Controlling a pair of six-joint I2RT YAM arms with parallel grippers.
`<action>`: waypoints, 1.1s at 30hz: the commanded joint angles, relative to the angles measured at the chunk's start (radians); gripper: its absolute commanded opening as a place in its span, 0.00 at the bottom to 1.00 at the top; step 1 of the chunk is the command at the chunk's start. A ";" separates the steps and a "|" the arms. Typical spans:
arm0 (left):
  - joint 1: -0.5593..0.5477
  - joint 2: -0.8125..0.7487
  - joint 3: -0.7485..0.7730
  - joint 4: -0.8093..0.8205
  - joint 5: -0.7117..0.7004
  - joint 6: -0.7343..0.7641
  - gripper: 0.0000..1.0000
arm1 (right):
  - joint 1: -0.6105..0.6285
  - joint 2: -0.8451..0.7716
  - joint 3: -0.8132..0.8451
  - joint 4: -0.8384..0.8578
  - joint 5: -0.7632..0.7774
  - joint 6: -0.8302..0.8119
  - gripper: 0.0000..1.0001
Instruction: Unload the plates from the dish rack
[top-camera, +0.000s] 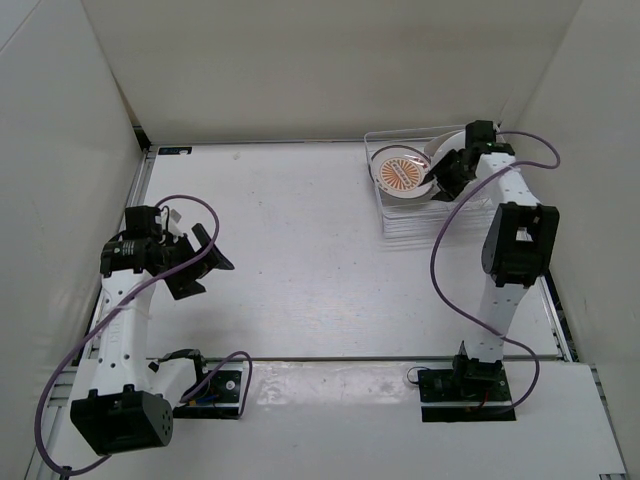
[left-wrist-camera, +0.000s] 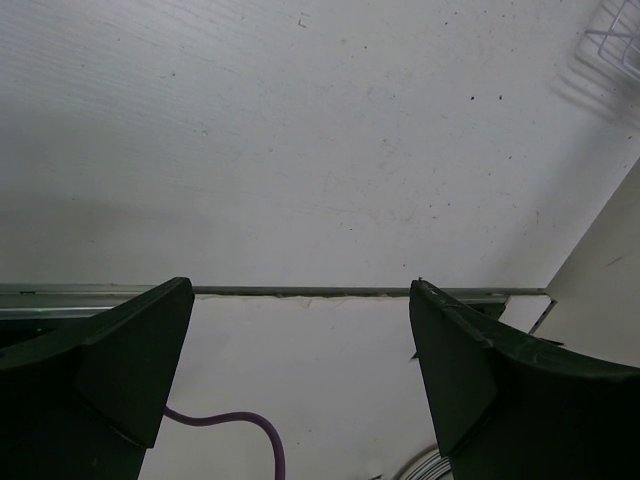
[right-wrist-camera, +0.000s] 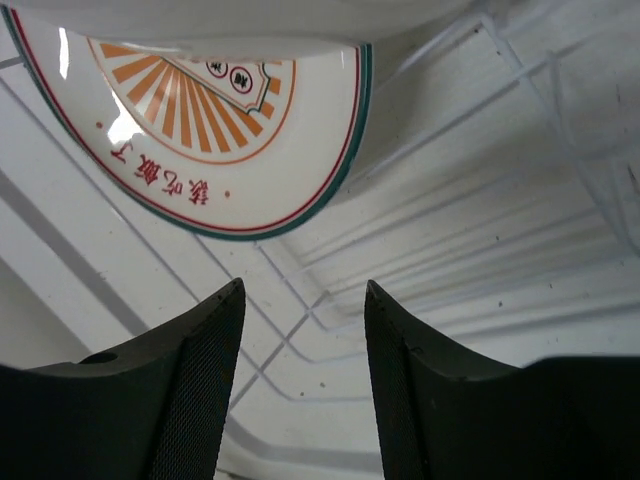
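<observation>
The dish rack (top-camera: 412, 222) of thin white wire stands at the table's far right. In it the plate with the orange sunburst centre (top-camera: 399, 173) leans tilted, and a white plate (top-camera: 443, 148) stands just right of it. My right gripper (top-camera: 438, 182) is open and empty inside the rack, at the orange plate's right edge. In the right wrist view its jaws (right-wrist-camera: 305, 290) stand apart over the rack wires (right-wrist-camera: 450, 230), below the orange plate (right-wrist-camera: 200, 120) and the white plate's edge (right-wrist-camera: 250, 25). My left gripper (top-camera: 212, 258) is open and empty, far left.
White walls close the table on three sides. The rack's corner shows at the top right of the left wrist view (left-wrist-camera: 615, 35). A purple cable (left-wrist-camera: 240, 420) lies below the left gripper (left-wrist-camera: 300, 290). A metal rail (top-camera: 330, 358) crosses the near table.
</observation>
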 joint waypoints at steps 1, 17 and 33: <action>0.004 0.004 0.008 -0.014 0.010 0.006 1.00 | 0.033 0.025 -0.031 0.128 0.104 -0.021 0.55; 0.002 0.086 0.041 -0.054 0.053 0.044 1.00 | 0.113 0.087 -0.327 0.649 0.211 0.085 0.52; 0.002 0.142 0.053 -0.045 0.076 0.047 1.00 | 0.105 0.022 -0.395 0.843 0.157 0.162 0.24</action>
